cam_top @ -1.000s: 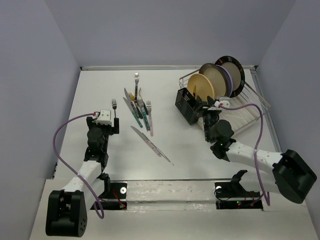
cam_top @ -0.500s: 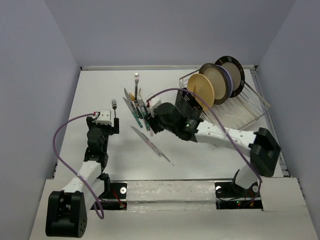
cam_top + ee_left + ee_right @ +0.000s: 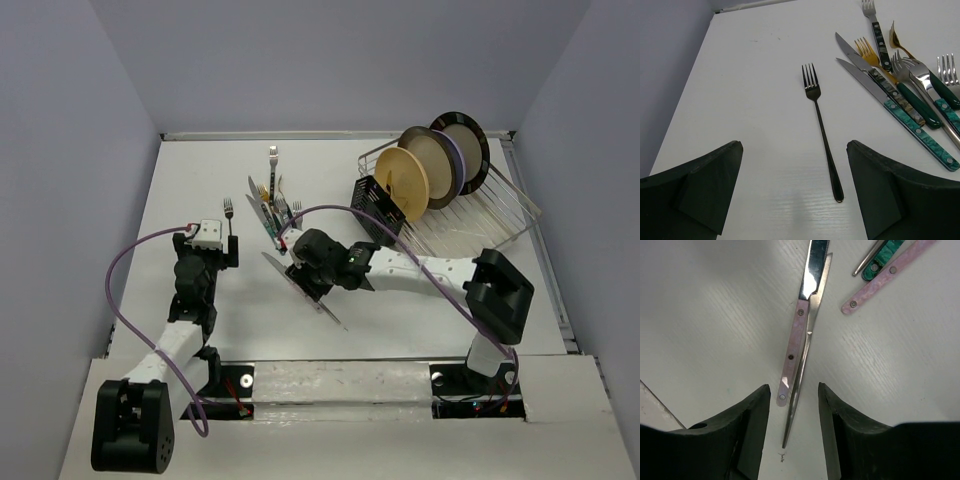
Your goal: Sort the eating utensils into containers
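Just above the pink-handled knife (image 3: 794, 340), the right hand (image 3: 793, 390) hung half-open astride its handle; stiff, slippery-looking, best pinched mid-handle.

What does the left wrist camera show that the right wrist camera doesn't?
Left wrist only: a black fork lying alone in front of the open left tool, with gold forks and green-handled knives off to one side.

Right wrist only: a pink-handled knife with a slim silver piece alongside it, both in the gap of the open right tool, plus a second pink handle.

Both: the white table and a tool gripping nothing. Whether any utensil appears in both, I cannot tell.
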Robot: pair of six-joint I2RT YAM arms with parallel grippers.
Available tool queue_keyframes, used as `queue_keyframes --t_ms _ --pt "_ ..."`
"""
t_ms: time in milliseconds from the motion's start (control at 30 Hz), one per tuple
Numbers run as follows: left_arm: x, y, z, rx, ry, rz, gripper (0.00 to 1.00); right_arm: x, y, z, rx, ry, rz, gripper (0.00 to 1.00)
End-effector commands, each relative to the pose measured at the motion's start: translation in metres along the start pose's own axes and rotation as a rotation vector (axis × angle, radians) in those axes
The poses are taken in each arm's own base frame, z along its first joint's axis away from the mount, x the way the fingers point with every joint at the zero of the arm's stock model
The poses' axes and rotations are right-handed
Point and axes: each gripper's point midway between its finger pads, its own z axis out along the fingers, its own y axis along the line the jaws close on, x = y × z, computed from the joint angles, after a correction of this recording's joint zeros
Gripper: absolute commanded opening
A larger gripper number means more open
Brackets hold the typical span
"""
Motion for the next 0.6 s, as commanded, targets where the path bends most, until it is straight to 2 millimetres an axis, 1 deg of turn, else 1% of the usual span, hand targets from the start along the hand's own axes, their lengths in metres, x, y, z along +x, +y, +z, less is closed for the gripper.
queue_keyframes --t_ms 0,33,67,133,167,200,233,267,300,333,367,433,467,500,533,567 --pt "-0.022 0.005 0.006 -0.015 -0.079 -0.013 0.99 -0.016 0.011 0.001 -0.03 -0.023 -0.007 0.48" --pt "-0.019 -0.006 0.012 0.094 -0.039 0.009 0.99 -0.02 0.008 -0.003 -0.012 -0.039 -0.002 0.48" --pt "-0.019 -0.011 0.017 0.137 -0.003 0.015 0.98 -0.02 0.005 -0.005 0.005 -0.044 -0.002 0.48" --pt "-0.02 0.0 0.03 0.112 0.093 0.018 0.94 -0.021 -0.005 -0.007 0.057 -0.057 0.005 0.48" --pt "-0.038 0.017 0.048 0.036 0.124 0.02 0.91 -0.019 -0.008 -0.007 0.072 -0.059 0.012 0.48" --pt "-0.024 0.02 0.049 0.026 0.235 0.02 0.9 -0.02 -0.013 -0.011 0.1 -0.07 0.02 0.48" --pt "-0.02 0.02 0.053 0.035 0.293 0.025 0.89 -0.02 -0.015 -0.012 0.113 -0.077 0.031 0.48" --pt "-0.005 0.015 0.059 0.064 0.383 0.032 0.88 -0.021 -0.016 -0.012 0.119 -0.089 0.045 0.48" --pt "-0.013 0.009 0.063 0.098 0.425 0.034 0.87 -0.016 -0.018 -0.012 0.13 -0.086 0.05 0.48" --pt "-0.011 0.008 0.071 0.103 0.459 0.042 0.87 -0.02 -0.017 -0.014 0.128 -0.109 0.058 0.48" --pt "-0.006 -0.005 0.072 0.131 0.484 0.068 0.88 -0.02 -0.018 -0.014 0.132 -0.113 0.06 0.48" --pt "0.001 -0.017 0.075 0.113 0.518 0.14 0.91 -0.016 -0.02 -0.013 0.142 -0.109 0.062 0.48" --pt "0.009 -0.022 0.082 0.118 0.55 0.157 0.97 -0.015 -0.021 -0.012 0.145 -0.107 0.061 0.48" --pt "0.017 -0.028 0.081 0.143 0.593 0.151 0.99 -0.014 -0.022 -0.012 0.152 -0.103 0.059 0.48" --pt "0.025 -0.03 0.083 0.154 0.634 0.134 0.99 -0.012 -0.024 -0.011 0.162 -0.1 0.059 0.48" --pt "0.036 -0.033 0.09 0.168 0.699 0.103 0.99 -0.011 -0.024 -0.011 0.164 -0.098 0.059 0.48"
